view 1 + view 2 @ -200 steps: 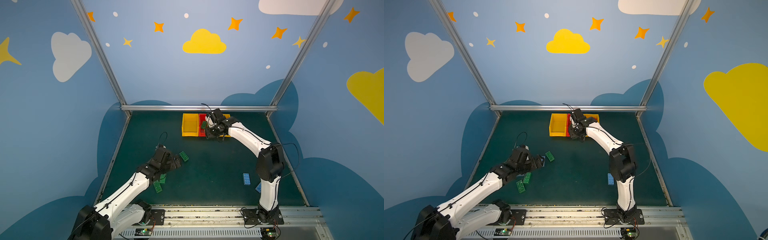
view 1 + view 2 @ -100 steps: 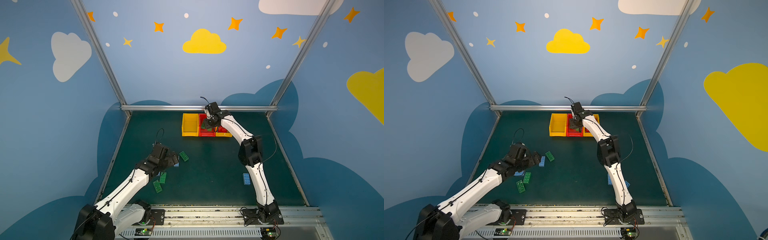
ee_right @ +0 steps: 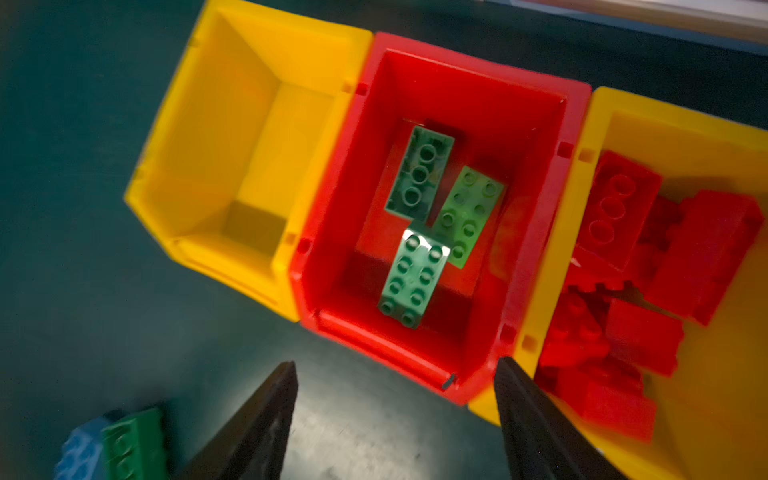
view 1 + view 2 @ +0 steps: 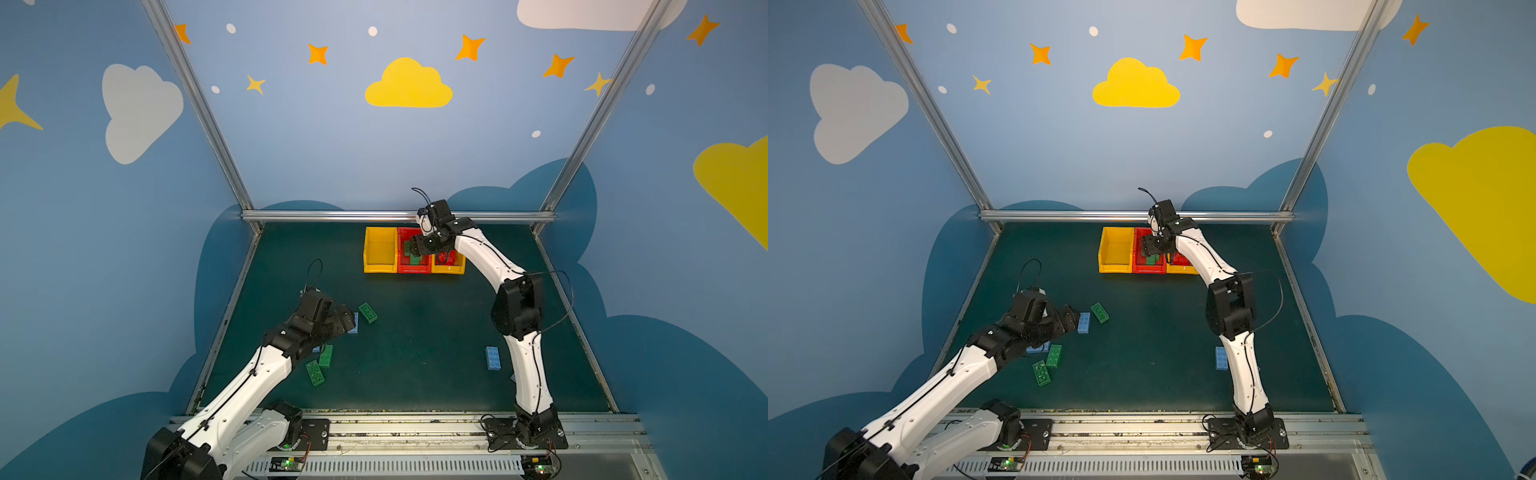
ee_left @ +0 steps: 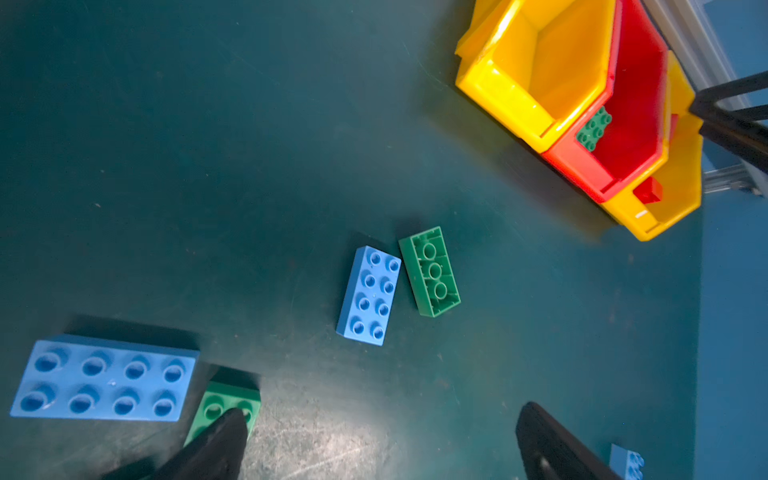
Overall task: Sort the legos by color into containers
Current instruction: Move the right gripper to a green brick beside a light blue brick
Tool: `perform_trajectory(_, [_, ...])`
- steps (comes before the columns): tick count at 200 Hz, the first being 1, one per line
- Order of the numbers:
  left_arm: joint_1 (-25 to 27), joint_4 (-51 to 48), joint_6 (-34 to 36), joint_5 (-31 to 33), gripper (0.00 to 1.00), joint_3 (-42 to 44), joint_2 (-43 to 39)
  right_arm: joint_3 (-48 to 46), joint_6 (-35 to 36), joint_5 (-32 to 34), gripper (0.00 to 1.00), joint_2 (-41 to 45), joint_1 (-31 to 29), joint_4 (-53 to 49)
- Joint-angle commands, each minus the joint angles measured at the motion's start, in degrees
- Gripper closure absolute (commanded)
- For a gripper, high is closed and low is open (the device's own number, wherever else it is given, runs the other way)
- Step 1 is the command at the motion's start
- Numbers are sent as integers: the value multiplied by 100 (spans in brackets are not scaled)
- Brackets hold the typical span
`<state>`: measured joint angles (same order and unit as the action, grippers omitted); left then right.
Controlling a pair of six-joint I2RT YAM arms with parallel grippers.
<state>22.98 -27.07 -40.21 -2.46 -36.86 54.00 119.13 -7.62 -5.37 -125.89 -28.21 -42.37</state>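
**Right claw** (image 3: 397, 363): the jaws stand apart with nothing between them. It hangs above the red bin (image 3: 374, 345), the middle of three bins set side by side at the back of the table (image 4: 415, 332). Three green bricks (image 3: 411, 282) lie loose in the red bin, one of them studs down. The yellow bin (image 3: 665, 120) on the right arm's side holds a heap of red bricks (image 3: 623, 208). The other yellow bin (image 3: 232, 116) stands on the left arm's side.

**Left claw** (image 5: 382, 411): the jaws are wide, holding nothing, low over the table. One fingertip (image 5: 220, 436) overlaps a green brick (image 5: 232, 395); contact cannot be confirmed. A blue brick (image 5: 104, 380) lies just beside that one. Farther on, a second blue brick (image 5: 369, 296) and an upturned green brick (image 5: 430, 271) lie side by side. Two more blue bricks lie near the right arm.
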Motion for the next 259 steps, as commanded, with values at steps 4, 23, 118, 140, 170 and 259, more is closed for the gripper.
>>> perform_trajectory(4, [-22,-191,-197,-262,0,433,-602,-965,-78,-458,27,945,-392,450])
perform_trajectory(23, [-22,-312,-316,-289,0,747,-1251,-1668,-73,-252,27,1317,-815,651])
perform_trajectory(118, [152,-838,-899,-520,0,1383,-3085,-2026,-362,115,27,710,-2128,739])
perform_trajectory(140, [189,-913,-945,-433,0,1392,-3219,-1935,-368,98,28,494,-2214,745])
perform_trajectory(170, [223,-958,-1002,-396,0,1430,-3304,-1726,-345,37,28,196,-2301,735])
perform_trajectory(259, [239,-936,-989,-334,0,1463,-3218,-1292,-338,-106,29,-444,-2444,636])
